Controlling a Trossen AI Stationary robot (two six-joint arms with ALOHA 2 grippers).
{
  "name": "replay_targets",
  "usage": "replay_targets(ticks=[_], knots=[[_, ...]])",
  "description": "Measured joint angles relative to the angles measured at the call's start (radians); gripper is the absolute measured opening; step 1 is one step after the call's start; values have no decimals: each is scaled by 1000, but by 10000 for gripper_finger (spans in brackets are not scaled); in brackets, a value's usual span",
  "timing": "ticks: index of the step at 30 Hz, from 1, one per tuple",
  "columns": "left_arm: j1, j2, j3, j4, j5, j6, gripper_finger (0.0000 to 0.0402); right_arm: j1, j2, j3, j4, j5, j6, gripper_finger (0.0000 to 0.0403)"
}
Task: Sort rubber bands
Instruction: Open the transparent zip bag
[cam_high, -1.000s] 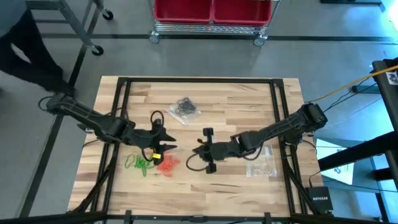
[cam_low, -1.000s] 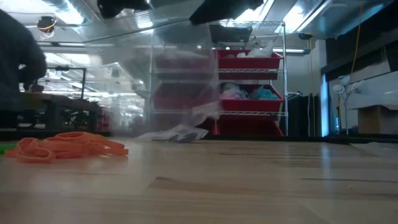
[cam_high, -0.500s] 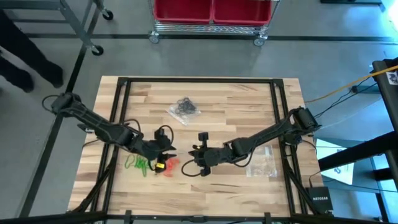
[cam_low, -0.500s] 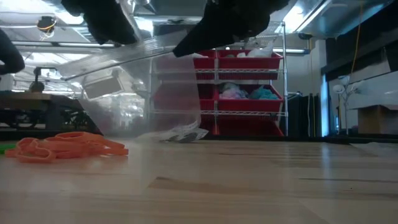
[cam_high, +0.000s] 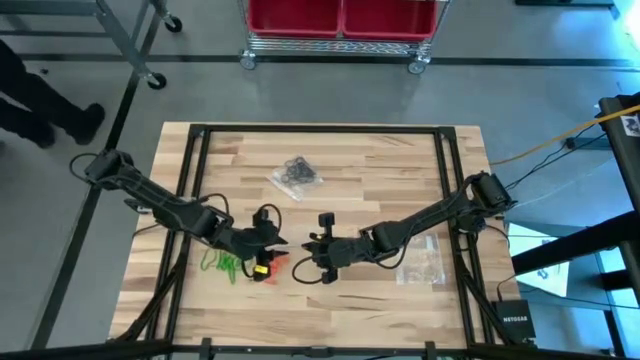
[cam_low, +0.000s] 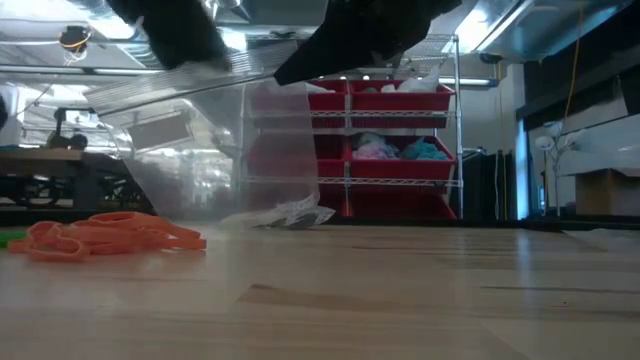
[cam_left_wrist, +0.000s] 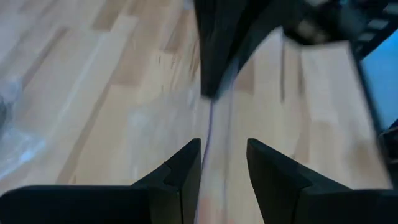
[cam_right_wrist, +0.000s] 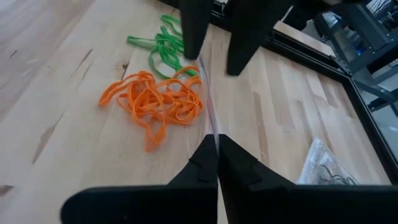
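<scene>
A clear plastic bag (cam_low: 230, 140) hangs between my two grippers over the table's middle. My left gripper (cam_high: 270, 240) comes in from the left with its fingers a little apart, and the bag's top edge runs into that gap. My right gripper (cam_high: 308, 247) faces it from the right, shut on the same edge. A heap of orange rubber bands (cam_right_wrist: 155, 102) lies on the wood just under and nearer than the bag. Green rubber bands (cam_right_wrist: 165, 46) lie to its left. Black ones sit in a clear bag (cam_high: 297, 175) farther back. My left gripper (cam_left_wrist: 224, 168) has the bag's top edge (cam_left_wrist: 211, 134) running between its two parted fingers and ending at one finger (cam_right_wrist: 193, 37). The fingers slant down from the table's left. Whether that finger is hooked inside the bag, I cannot tell. My right gripper (cam_right_wrist: 217, 146) pinches the bag's top edge (cam_right_wrist: 214, 132) between its shut fingers, slanting down from the table's right. The edge runs taut across to the left gripper. The rest of the bag hangs slack below.
Another clear bag (cam_high: 420, 265) lies flat by the right frame rail. The black frame rails (cam_high: 190, 200) run along the table's left, right and far sides. A wire rack with red bins (cam_low: 390, 140) stands beyond the far edge. A person's legs (cam_high: 40, 100) show at the far left.
Both grippers have sunk and come a little toward the table's near edge, carrying the bag down with them. The bag now hangs lower, just behind the orange heap. In the last half second the right has kept nearly still, but the left is still moving.
</scene>
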Motion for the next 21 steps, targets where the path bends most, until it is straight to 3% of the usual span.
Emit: replay_targets(ticks=[5, 21], knots=[[17, -12, 15, 5, -46, 46, 122, 0, 0, 0, 1, 0, 0, 0], [20, 13, 4, 34, -37, 45, 122, 0, 0, 1, 2, 0, 3, 0]])
